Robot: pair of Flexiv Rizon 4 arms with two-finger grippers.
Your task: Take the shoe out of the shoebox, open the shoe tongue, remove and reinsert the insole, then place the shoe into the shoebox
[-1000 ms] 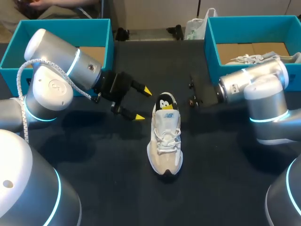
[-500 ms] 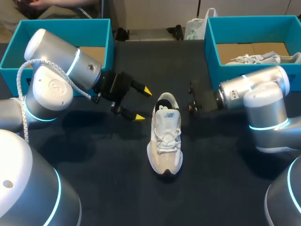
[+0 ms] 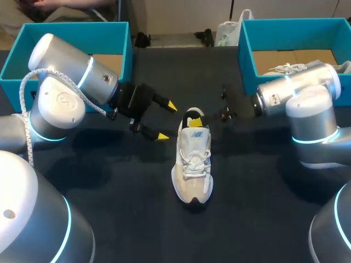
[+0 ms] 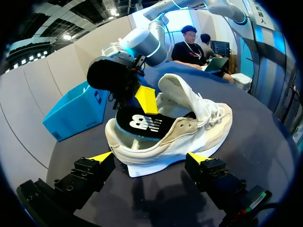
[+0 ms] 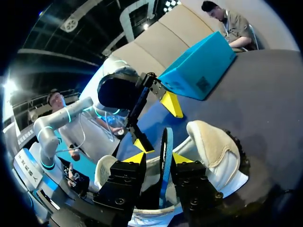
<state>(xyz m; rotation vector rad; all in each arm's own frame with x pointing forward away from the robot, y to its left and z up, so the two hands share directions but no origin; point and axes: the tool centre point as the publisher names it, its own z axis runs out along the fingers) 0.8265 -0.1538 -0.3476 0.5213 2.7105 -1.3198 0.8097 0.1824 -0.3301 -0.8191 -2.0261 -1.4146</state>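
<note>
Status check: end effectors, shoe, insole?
Left end effector open beside the shoe. Right end effector partly open around insole, half in the shoe. Shoe upright on table, no obstruction seen.

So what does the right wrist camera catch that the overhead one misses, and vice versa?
Right wrist only: the insole edge-on, between the fingers of the right gripper above the shoe. Head only: the right shoebox with a second shoe inside. Both: the shoe, the open left gripper beside it, and the left shoebox.
</note>
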